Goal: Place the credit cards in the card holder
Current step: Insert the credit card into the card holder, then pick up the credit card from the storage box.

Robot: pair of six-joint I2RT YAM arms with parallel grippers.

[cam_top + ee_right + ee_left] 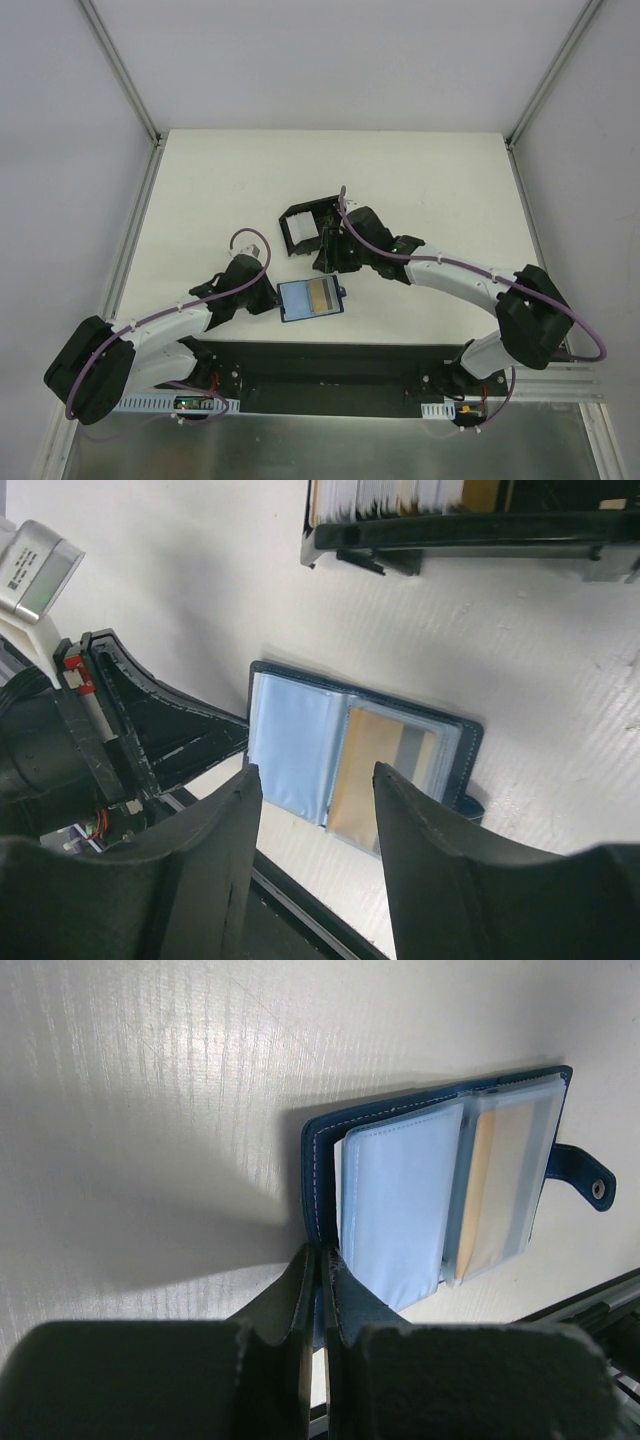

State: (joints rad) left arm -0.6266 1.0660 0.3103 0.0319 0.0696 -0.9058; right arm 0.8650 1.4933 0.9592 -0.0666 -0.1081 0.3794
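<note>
The card holder (311, 298) lay open by the tabletop's (200, 190) near edge, left gripper (320, 1260) clamped on its cover, one card seemingly sleeved; the right gripper (315, 775) hung empty, jaws apart, other credit cards (390, 494) in the black box (470, 530).

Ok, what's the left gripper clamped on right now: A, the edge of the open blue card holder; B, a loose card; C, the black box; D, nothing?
A: in the left wrist view the left gripper is shut on the cover edge of the open card holder.
</note>
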